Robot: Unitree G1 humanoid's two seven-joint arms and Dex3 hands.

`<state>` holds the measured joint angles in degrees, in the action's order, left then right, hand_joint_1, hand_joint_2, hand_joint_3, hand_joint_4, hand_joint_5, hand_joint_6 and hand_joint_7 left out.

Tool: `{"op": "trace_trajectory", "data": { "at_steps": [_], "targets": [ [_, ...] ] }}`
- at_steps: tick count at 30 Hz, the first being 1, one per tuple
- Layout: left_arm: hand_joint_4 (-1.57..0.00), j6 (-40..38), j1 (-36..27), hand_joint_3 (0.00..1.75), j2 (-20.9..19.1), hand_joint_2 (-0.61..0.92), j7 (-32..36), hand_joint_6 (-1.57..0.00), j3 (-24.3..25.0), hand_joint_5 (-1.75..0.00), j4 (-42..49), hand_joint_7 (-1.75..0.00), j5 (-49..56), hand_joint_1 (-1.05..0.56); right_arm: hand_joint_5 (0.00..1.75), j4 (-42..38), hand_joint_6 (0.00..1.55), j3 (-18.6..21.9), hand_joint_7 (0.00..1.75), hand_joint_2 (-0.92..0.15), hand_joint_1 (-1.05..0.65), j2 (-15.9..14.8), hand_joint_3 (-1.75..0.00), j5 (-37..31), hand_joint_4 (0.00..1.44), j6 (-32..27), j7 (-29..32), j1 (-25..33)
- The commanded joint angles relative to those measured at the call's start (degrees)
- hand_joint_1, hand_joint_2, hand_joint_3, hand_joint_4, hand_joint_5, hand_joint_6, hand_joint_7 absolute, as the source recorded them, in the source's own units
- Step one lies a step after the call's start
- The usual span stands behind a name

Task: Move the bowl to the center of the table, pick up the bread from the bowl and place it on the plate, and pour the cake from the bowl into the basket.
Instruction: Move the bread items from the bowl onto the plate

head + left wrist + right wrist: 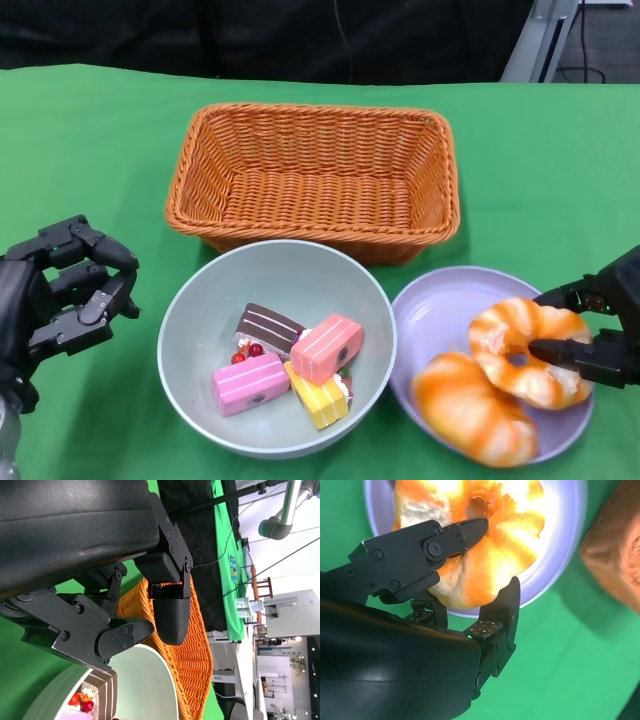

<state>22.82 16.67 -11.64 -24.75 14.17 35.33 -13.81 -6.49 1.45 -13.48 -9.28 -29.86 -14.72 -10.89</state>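
Black fingers [562, 350] of the right hand [605, 335] are being held around the right side of the ring-shaped bread [530, 350], 1 above its rim and 1 against its centre hole; in the right wrist view the fingers [460, 532] are being pressed onto the bread [485, 565], so the bread is being pinched. This bread is being carried on the lavender plate [430, 315], leaning partly on a 2nd orange bread [475, 410] lying at the plate's near edge.

Just left of the plate, and touching or nearly touching it, the grey-green bowl [190, 330] is being seen near the middle of the green surface [90, 150]. 4 cake pieces are being held inside it: a chocolate slice [268, 325], a pink slice [327, 348], another pink slice [250, 383] and a yellow one [318, 395], with small red berries [246, 352] between them.

Behind the bowl, the empty woven orange basket [200, 180] is being shown upright, its near wall close to the bowl's far rim.

Left of the bowl and apart from it, the left hand [65, 290] is being held with its fingers [105, 285] curled loosely and parted, nothing being gripped. In the left wrist view those fingers [170, 615] are being seen apart, with basket [195, 655] and bowl rim [165, 680] beyond.
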Motion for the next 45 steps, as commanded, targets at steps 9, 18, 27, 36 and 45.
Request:
{"op": "trace_trajectory", "data": {
  "at_steps": [9, 18, 27, 36, 45],
  "targets": [
    [-0.79, 0.7, -0.4, 0.81, -1.2, 0.69, 1.2, -0.82, 0.0, -1.47, -0.2, -1.15, 1.0, -0.06, 0.75, -1.3, 0.78, -4.0, 0.35, -0.92, -0.22, -0.5, -0.20, -3.4, 0.68, 11.7, 7.2, 2.2],
    [-0.77, 1.0, -0.3, 0.83, -1.0, 0.68, 0.9, -0.79, -0.1, -1.50, 0.4, -1.19, 1.0, -0.06, 0.26, 2.8, 0.72, -6.3, 0.01, -0.92, -0.25, -1.9, -0.07, -6.4, 0.70, 23.7, 10.2, 6.1],
    [-0.77, 0.8, -0.2, 0.84, -0.9, 0.68, 0.6, -0.81, -0.2, -1.51, 0.4, -1.18, 0.8, -0.04, 0.07, 5.6, 0.49, -7.8, 0.00, -0.92, -0.41, -4.7, -0.03, -12.8, 0.52, 34.0, 13.2, 9.0],
    [-0.77, 0.8, -0.1, 0.84, -1.1, 0.68, 0.1, -0.80, -0.2, -1.51, 0.5, -1.19, 0.5, -0.05, 0.00, 7.9, 0.28, -8.9, 0.00, -0.92, -0.54, -6.2, -0.04, -19.1, 0.24, 35.8, 14.4, 10.7],
    [-0.76, 1.0, -0.2, 0.83, -1.4, 0.68, 0.3, -0.80, -0.1, -1.52, 0.7, -1.19, 1.0, -0.06, 0.00, 9.5, 0.24, -9.5, 0.00, -0.92, -0.59, -6.3, -0.06, -21.8, 0.14, 33.1, 12.1, 11.2]
  ]
}}
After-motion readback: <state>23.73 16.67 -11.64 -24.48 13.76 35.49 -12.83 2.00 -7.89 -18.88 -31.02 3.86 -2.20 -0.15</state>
